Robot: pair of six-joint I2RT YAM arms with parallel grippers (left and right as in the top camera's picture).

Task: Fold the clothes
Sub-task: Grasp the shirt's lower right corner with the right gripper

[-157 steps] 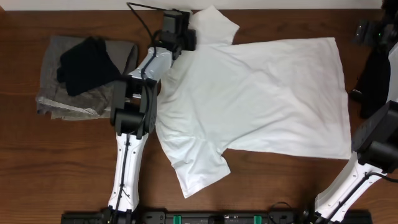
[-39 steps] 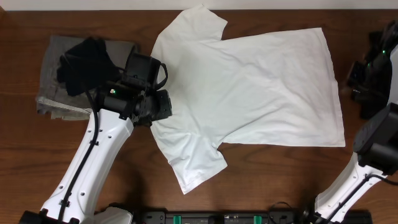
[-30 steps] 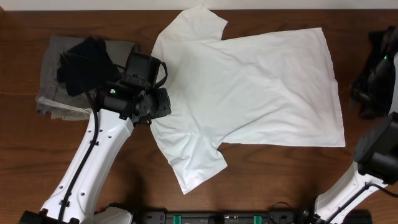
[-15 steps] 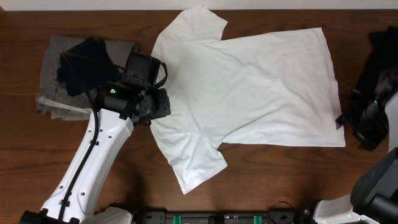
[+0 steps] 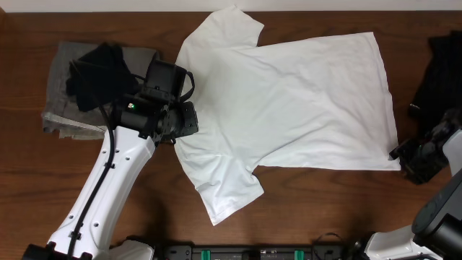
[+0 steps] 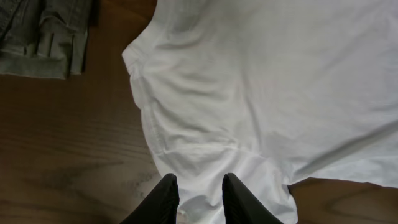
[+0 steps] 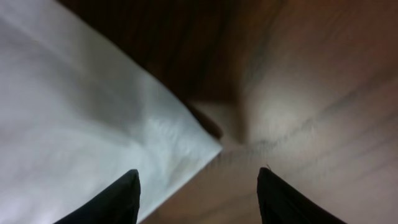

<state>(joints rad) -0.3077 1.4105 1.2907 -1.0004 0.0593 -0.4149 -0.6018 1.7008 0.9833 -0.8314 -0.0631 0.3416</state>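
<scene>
Dark wood table (image 5: 303,209) throughout: the right gripper (image 7: 199,173) has its jaws spread wide, straddling the hem corner of the white T-shirt (image 5: 289,94) without gripping it, at the shirt's near right corner. Left gripper (image 6: 199,177) has its jaws narrowly parted, holding nothing, high over the shirt by the near sleeve seam. The shirt lies spread flat mid-table, with folded grey garments (image 5: 65,108) topped by a black garment (image 5: 101,72) to its left and black cloth (image 5: 437,79) at the right edge.
</scene>
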